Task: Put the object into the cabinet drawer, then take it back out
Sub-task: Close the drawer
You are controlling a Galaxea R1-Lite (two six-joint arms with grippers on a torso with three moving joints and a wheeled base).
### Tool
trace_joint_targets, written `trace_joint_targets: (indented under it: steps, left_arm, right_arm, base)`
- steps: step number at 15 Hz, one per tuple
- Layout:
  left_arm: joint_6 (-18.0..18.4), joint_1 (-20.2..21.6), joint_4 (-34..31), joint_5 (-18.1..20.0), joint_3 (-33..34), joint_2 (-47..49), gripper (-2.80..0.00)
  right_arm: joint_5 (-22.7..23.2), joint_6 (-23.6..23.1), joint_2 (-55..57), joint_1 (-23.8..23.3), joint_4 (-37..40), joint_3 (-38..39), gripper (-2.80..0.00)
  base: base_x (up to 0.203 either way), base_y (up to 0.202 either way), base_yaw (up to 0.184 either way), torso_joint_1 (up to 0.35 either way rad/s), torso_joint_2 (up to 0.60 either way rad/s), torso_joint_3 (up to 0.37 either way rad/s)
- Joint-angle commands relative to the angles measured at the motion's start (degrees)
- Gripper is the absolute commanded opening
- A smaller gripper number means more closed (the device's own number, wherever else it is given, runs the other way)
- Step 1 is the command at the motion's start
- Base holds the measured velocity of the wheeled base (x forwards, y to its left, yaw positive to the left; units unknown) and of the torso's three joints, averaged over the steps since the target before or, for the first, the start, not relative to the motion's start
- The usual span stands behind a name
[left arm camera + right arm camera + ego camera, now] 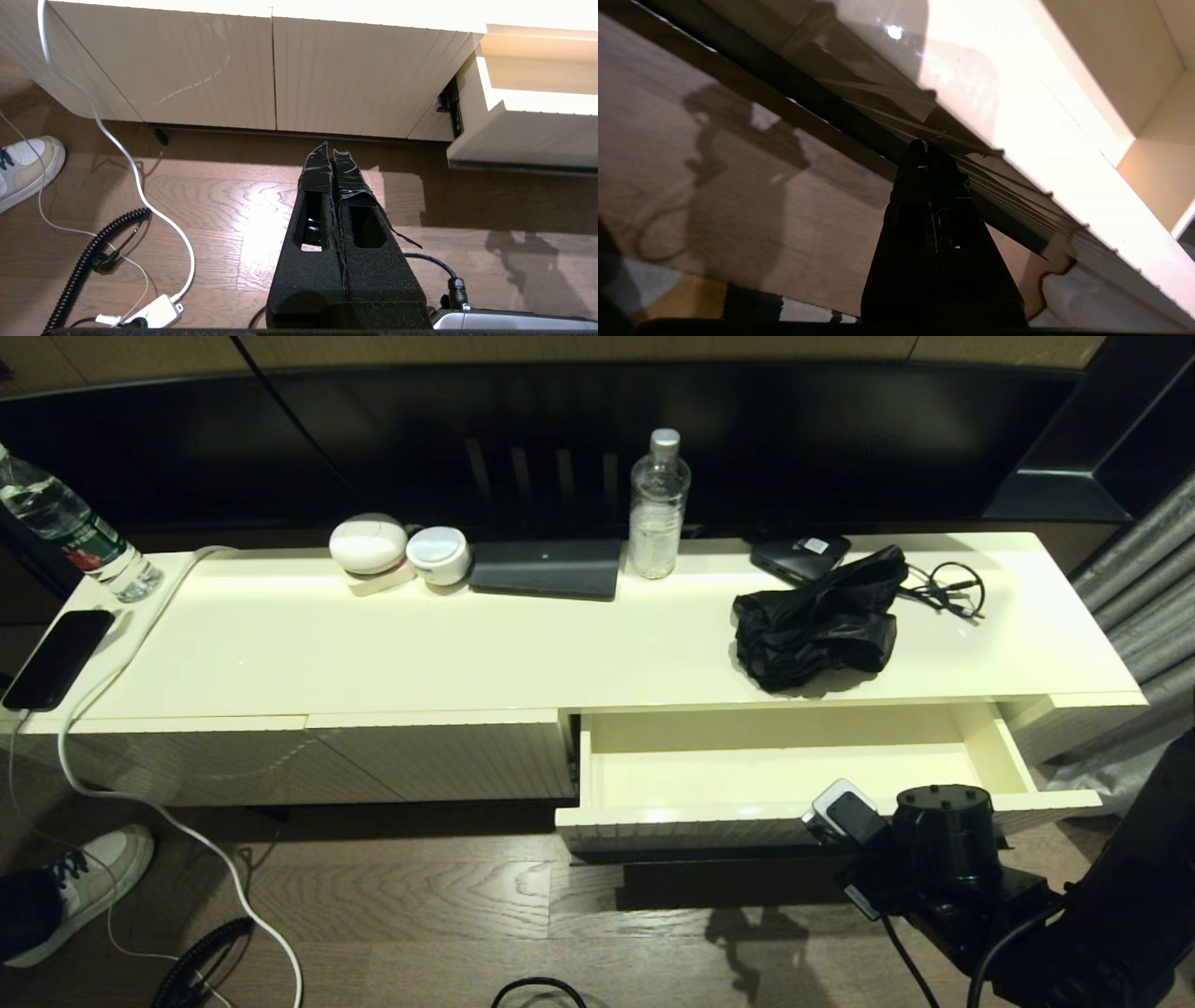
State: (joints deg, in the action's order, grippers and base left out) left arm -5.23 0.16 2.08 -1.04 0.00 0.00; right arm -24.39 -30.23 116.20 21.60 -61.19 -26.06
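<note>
Umbrella [817, 621] loose on cabinet top [373, 653], above open drawer [794, 775]. Right gripper [927, 151] pressed together at drawer front; can nudge drawer shut without spreading first.

Three cams: head high and wide, both wrists low near the floor.
Head looks forward-down over the whole desk [579, 644], open drawer [794, 756] at 5 o'clock. Left wrist looks along its tool [331, 151] at ribbed panels [261, 65] and floor, drawer corner at 2 o'clock. Right wrist, tilted, sits tight under the drawer front, tool [927, 148] centre. All three share the drawer.
</note>
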Motion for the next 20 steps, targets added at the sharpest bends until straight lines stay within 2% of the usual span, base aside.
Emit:
trace_joint_targets:
  steps: [1,11,16,20]
  left_arm:
    - [-0.05,0.02,0.02,-0.02,0.0,-0.09,-2.8]
    - [-0.05,0.02,0.02,-0.02,0.0,-0.09,-2.8]
    - [-0.05,0.02,0.02,-0.02,0.0,-0.09,-2.8]
    - [-0.05,0.02,0.02,-0.02,0.0,-0.09,-2.8]
  right_arm:
    - [-0.89,-0.12,0.31,-0.07,-0.25,-2.52,-2.8]
    - [-1.1,0.08,1.54,-0.21,-0.3,-10.42,-2.8]
    - [-3.0,2.54,4.18,-0.44,-0.44,-15.98,-2.8]
    - [-3.03,2.82,5.38,-0.68,-0.4,-19.05,-2.8]
  base:
    - [0.0,0.0,0.0,0.0,0.0,0.0]
    - [0.0,0.0,0.0,0.0,0.0,0.0]
    - [0.0,0.0,0.0,0.0,0.0,0.0]
    - [0.0,0.0,0.0,0.0,0.0,0.0]
